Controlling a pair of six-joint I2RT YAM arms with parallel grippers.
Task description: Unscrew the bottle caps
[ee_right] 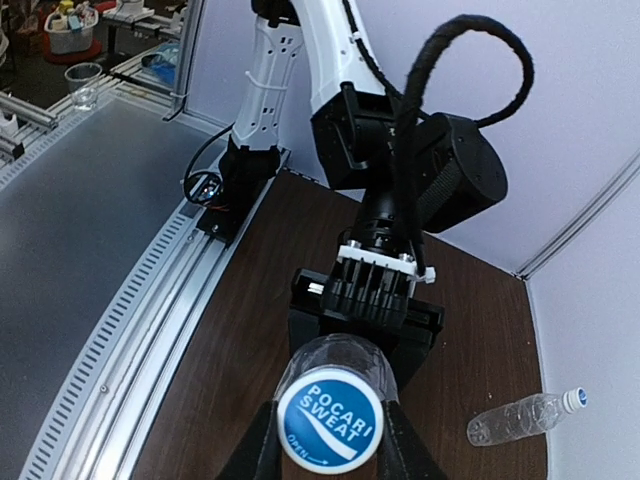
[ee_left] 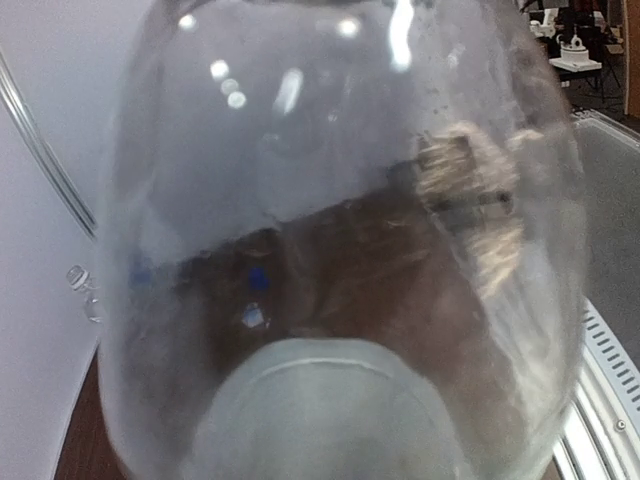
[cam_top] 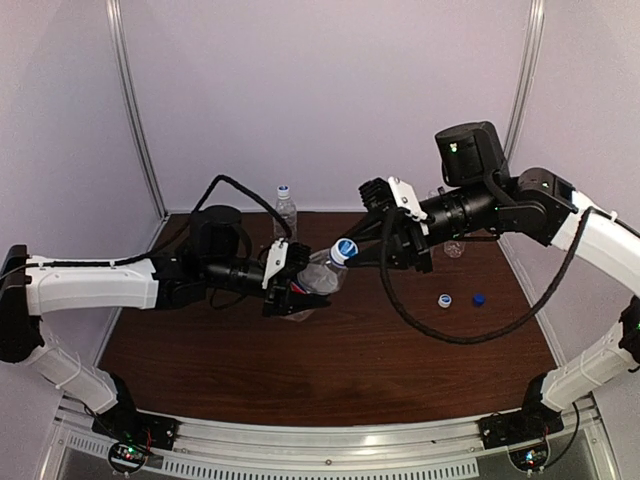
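My left gripper (cam_top: 292,288) is shut on a plain clear bottle (cam_top: 318,272) and holds it tilted above the table, neck towards the right arm. The bottle's base fills the left wrist view (ee_left: 330,230), hiding the fingers. Its cap (ee_right: 330,424), white with a blue Pocari Sweat centre, also shows from above (cam_top: 345,249). My right gripper (ee_right: 330,410) is shut on this cap, one black finger (ee_right: 258,445) against each side. The left gripper also shows behind the bottle in the right wrist view (ee_right: 365,300).
A capped clear bottle (cam_top: 285,211) stands at the back left, also in the right wrist view (ee_right: 520,418). Another bottle (cam_top: 455,246) stands behind the right arm. Two loose caps lie on the table at the right, one white with a blue centre (cam_top: 444,299) and one dark blue (cam_top: 479,298).
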